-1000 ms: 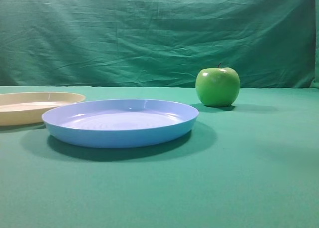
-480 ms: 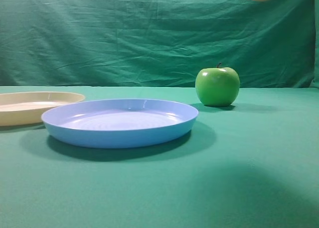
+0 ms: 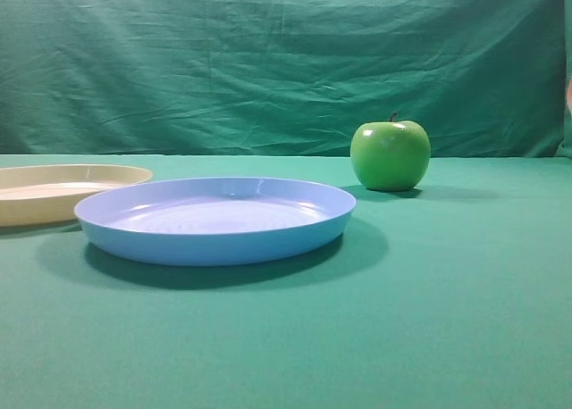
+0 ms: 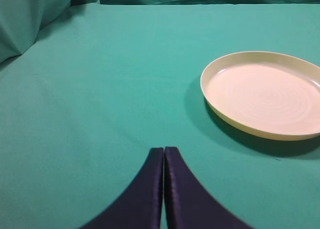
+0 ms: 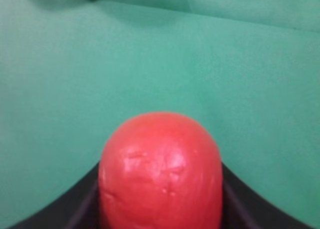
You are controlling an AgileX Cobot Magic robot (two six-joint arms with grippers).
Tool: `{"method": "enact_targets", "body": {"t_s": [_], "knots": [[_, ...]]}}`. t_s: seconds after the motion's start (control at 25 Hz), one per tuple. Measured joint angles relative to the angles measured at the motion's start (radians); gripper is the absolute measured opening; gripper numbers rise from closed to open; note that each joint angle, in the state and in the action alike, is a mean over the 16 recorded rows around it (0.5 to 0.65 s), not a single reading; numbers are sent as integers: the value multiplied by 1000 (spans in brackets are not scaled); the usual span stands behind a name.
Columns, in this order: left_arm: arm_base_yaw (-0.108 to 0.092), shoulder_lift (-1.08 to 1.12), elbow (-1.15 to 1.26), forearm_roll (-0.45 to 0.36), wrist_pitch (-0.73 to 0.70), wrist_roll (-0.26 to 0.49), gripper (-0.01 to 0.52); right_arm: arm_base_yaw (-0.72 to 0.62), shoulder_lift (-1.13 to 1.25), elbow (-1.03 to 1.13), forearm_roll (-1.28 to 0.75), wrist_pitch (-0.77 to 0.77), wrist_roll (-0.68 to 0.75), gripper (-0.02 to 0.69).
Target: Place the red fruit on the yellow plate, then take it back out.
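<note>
Close to the right wrist camera, the red fruit [image 5: 160, 174] sits between the dark fingers [image 5: 75, 204] of the right gripper [image 5: 160, 209], smooth, glossy, lightly dimpled, above green cloth [image 5: 150, 64]; whether it is gripped or let go, I cannot tell; the left gripper [image 4: 164, 161] is pressed closed, holding nothing; right of it lies the yellow plate [image 4: 220, 109], bare, pale cream; farther off, a blue plate [image 3: 214, 239], then a green apple [image 3: 390, 155]

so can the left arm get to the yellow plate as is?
Probably yes. The left tool is shut and holds nothing, and only bare green cloth lies between it and the yellow plate.
</note>
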Motion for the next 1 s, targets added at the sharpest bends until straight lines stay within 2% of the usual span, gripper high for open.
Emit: {"method": "enact_targets", "body": {"t_s": [0.28, 0.4, 0.48, 0.6, 0.68, 1.0], "knots": [[0, 0, 0, 0, 0, 0, 0, -1, 46, 2, 1, -40, 3, 588], [0, 0, 0, 0, 0, 0, 0, -1, 25, -16, 2, -14, 5, 628], [0, 0, 0, 0, 0, 0, 0, -1, -2, -36, 2, 21, 6, 628], [0, 0, 0, 0, 0, 0, 0, -2, -57, -77, 2, 95, 7, 586], [0, 0, 0, 0, 0, 0, 0, -2, -101, -109, 2, 153, 8, 533], [0, 0, 0, 0, 0, 0, 0, -2, -317, -224, 3, 391, 21, 220]]}}
